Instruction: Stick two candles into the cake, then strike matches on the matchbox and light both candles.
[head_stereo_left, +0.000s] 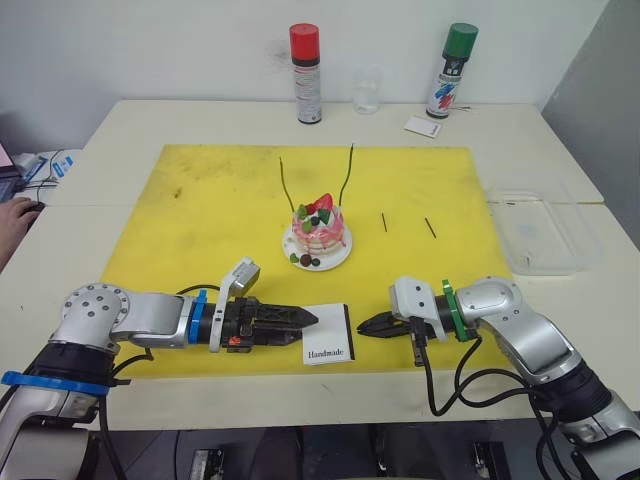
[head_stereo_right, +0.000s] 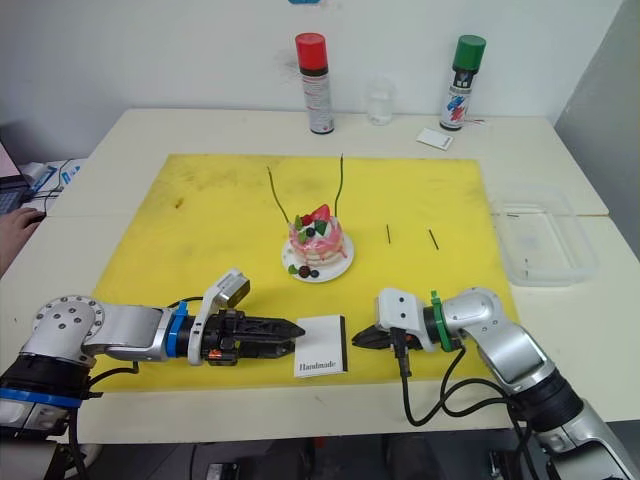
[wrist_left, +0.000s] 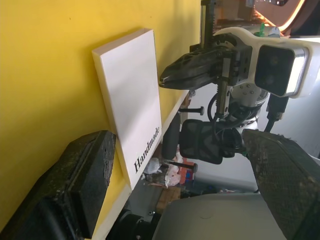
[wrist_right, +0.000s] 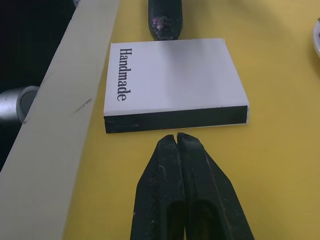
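The matchbox lies flat on the yellow mat, between the two pincers, and reads "Handmade" along its near edge; its black strip faces the right pincer. That pincer is closed and empty, tips just short of the strip. The left pincer is wide open and empty, its tip at the box's opposite side. Beyond the box, farther from both pincers, stands the cake on its plate, with two green candles stuck upright in it. Two matches lie on the mat beyond the right pincer. At the tabletop's far edge stand two spray cans, labels unreadable.
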